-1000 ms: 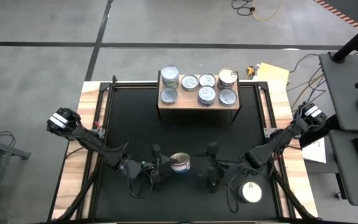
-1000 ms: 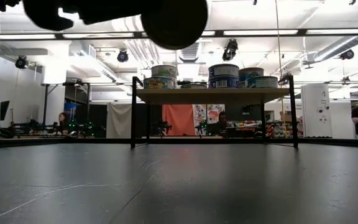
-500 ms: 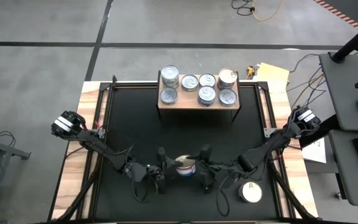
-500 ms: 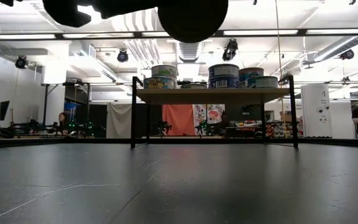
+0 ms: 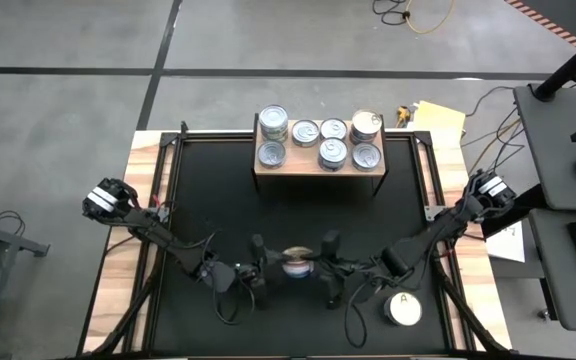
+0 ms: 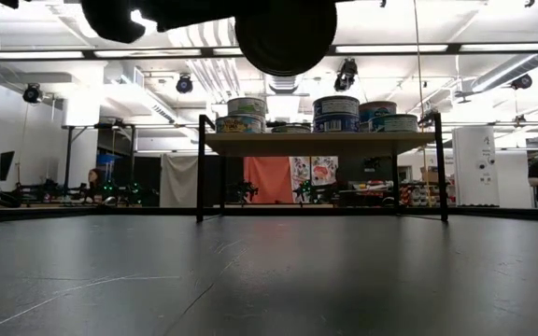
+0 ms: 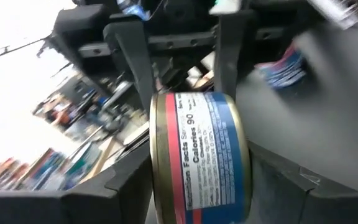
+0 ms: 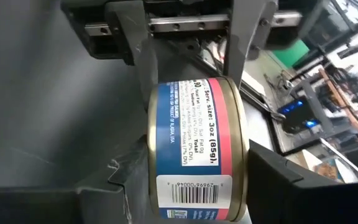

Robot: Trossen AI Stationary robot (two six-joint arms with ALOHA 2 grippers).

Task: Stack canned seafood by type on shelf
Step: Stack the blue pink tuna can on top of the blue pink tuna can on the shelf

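Note:
One blue-and-red labelled tin (image 5: 296, 265) hangs in mid-air over the near middle of the table, lying on its side. In the low view it is the dark disc (image 6: 286, 35) at the top. My left gripper (image 5: 276, 267) reaches it from the left and my right gripper (image 5: 318, 267) from the right, both shut on it. Several silver-topped tins and a gold-topped one (image 5: 366, 124) stand on the wooden shelf (image 5: 301, 162) at the far edge, some two high. The white-topped "A" tin (image 5: 404, 308) stands on the table near the right arm. My left gripper pinches the tin by its two flat ends (image 7: 157, 155), coming level from the table's left. The tin is lifted clear, its axis level and pointing near to far. My right gripper has its fingers (image 8: 263, 177) against the same two flat ends, coming level from the table's right, opposite the left fingers (image 8: 138, 56).
The shelf (image 6: 320, 142) stands on dark legs at the table's far middle. The black tabletop (image 5: 298, 215) lies bare between the shelf and the grippers. Wooden side rails (image 5: 138, 230) run along both edges. People show in the room behind.
My right gripper has moved toward the table's left until its fingers stand around the tin. My left gripper has carried the tin slightly toward the right.

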